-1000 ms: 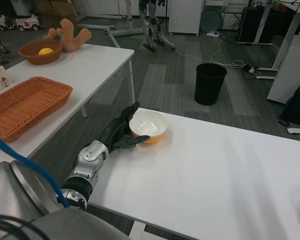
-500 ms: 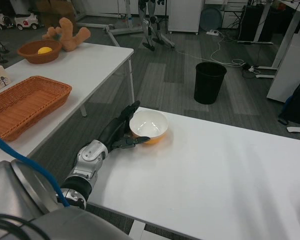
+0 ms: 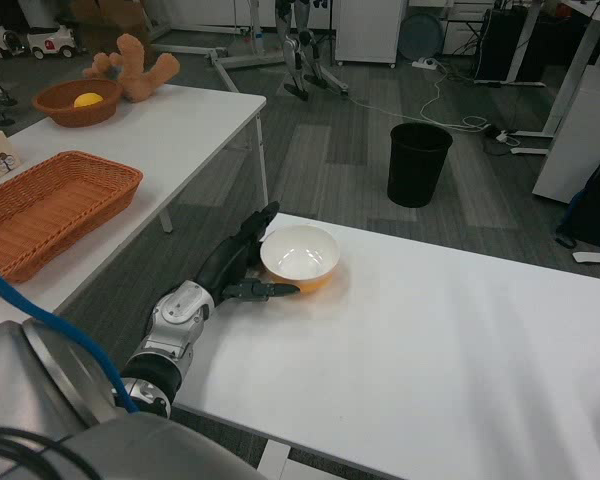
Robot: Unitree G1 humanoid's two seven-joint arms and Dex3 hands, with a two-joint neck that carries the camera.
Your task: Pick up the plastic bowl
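The white bench [image 3: 430, 360] carried the plastic bowl [image 3: 300, 257] close to its far left corner, upright, white inside with an orange outer wall. A second white bench [image 3: 170, 125] stood to the left across a strip of grey floor, bearing a long wicker basket [image 3: 50, 210], a round brown bowl [image 3: 78, 102] with a yellow object inside, and a tan plush toy [image 3: 135, 70]. A black waste bin [image 3: 420, 165] stood on the floor beyond. The left robot hand [image 3: 242, 268] lay at the bowl's left side, fingers spread around it: upper fingers against the far rim, thumb reaching under the near edge. The bowl still rested on the bench. The right robot hand was out of view, unless the dark tip at the lower right edge was part of it.
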